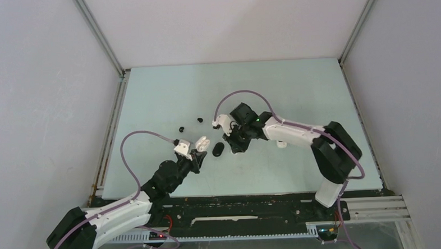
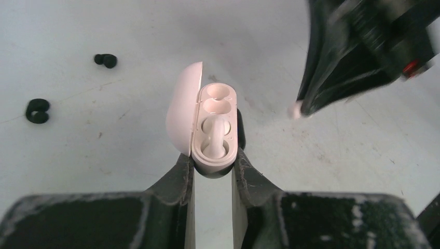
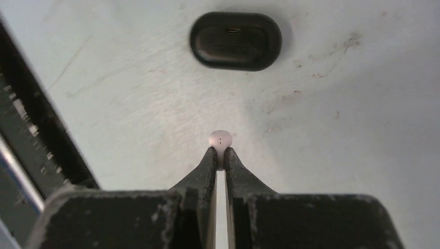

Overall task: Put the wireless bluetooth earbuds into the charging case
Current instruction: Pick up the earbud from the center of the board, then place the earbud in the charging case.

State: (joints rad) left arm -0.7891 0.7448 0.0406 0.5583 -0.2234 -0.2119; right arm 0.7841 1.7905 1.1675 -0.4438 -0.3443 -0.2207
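White earbud point(image 3: 220, 140): pinched at the very tips of the right pincer point(image 3: 218, 155), which is clenched on it; whether it is lifted clear of the worktop point(image 3: 363, 129) cannot be told; white charging case point(image 2: 214, 124): lid swung open to the left, gripped by its sides in the left pincer point(image 2: 213, 165); second white earbud point(image 2: 214, 139): seated in the nearer well; black case point(image 3: 236, 40): closed, laid flat on the worktop beyond the right pincer; nearer black earbud point(image 2: 38, 110) and farther black earbud point(image 2: 106, 60): laid loose on the worktop, left of the white case, apart from each other.
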